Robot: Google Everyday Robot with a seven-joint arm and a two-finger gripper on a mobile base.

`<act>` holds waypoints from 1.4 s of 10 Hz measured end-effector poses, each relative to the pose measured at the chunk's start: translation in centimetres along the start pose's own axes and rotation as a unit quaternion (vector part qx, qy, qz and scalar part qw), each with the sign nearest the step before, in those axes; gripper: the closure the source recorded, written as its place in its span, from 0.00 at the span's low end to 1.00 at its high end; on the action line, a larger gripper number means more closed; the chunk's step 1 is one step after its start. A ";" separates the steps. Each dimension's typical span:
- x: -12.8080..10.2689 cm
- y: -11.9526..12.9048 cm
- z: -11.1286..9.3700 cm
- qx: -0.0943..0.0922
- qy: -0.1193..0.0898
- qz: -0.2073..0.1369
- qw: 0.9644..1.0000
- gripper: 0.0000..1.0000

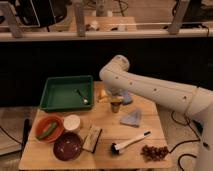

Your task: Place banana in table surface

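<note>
You're looking at a robotics lab or test bay, not a home. A white arm point(150, 87) reaches over a plank table point(107, 127) staged with a green tray point(67, 79), bowls point(56, 146), a brush point(131, 141) and a cloth point(131, 119). Its gripper point(116, 104) hangs just right of the tray. Behind runs a metal rail point(125, 34) with posts, and cables point(176, 121) trail on the floor.

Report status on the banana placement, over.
Gripper high over table surface, beside green tray. Banana at gripper, held or set down unclear. Round fruit and grey cloth close by.
</note>
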 end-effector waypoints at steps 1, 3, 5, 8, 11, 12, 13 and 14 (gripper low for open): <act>-0.2 -0.1 -0.1 0.000 0.003 -0.004 1.000 0.99; -1.2 0.4 -0.2 -0.009 -0.004 -0.021 1.000 0.99; -2.3 1.4 0.1 -0.026 -0.012 -0.057 0.998 0.99; -4.3 3.4 0.6 -0.054 -0.029 -0.165 0.984 0.99; -5.9 4.4 1.3 -0.073 -0.056 -0.238 0.967 0.99; -6.4 4.7 1.6 -0.079 -0.065 -0.253 0.962 0.99; -6.8 5.0 1.9 -0.084 -0.074 -0.270 0.956 0.99; -7.1 5.2 2.3 -0.089 -0.085 -0.283 0.951 0.99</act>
